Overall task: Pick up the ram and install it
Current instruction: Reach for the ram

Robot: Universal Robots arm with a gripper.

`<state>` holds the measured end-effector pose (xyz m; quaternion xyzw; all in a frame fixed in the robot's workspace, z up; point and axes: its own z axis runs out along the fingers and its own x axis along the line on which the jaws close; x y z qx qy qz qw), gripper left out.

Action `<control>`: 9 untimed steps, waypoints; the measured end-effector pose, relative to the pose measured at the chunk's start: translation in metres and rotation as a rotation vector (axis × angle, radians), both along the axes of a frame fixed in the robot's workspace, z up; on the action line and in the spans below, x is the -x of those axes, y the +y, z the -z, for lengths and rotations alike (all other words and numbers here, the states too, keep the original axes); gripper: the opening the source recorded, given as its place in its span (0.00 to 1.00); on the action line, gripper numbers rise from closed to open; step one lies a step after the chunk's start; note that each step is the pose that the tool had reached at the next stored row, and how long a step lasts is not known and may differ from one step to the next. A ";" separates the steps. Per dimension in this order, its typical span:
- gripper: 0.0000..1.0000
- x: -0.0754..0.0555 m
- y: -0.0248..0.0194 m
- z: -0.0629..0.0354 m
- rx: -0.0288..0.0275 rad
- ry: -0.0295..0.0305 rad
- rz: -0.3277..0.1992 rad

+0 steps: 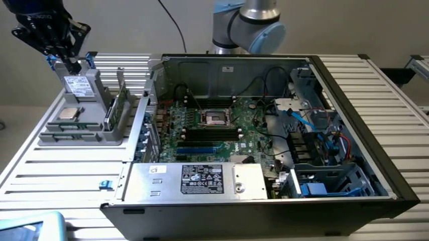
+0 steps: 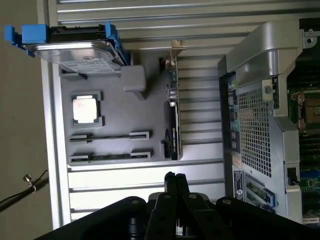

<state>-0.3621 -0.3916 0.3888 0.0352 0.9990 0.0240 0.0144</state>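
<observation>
In the exterior view, the black gripper (image 1: pixel 68 59), closed and empty, hung at twelve o'clock from the narrow green ram stick (image 1: pixel 66 127) in a grey tray (image 1: pixel 47 142).

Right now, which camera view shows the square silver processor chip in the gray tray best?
The wrist view: it sees the processor chip face-on, its whole silver top clear against the gray tray. The exterior view shows the chip at a slant, lying just in front of the upright hard drive.
</observation>
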 end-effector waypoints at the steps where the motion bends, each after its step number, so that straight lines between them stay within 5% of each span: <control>1: 0.11 0.004 0.0005 0.0006 -0.0001 -0.0001 0.000; 9: 0.11 0.041 0.0057 0.0067 0.0000 0.0000 0.000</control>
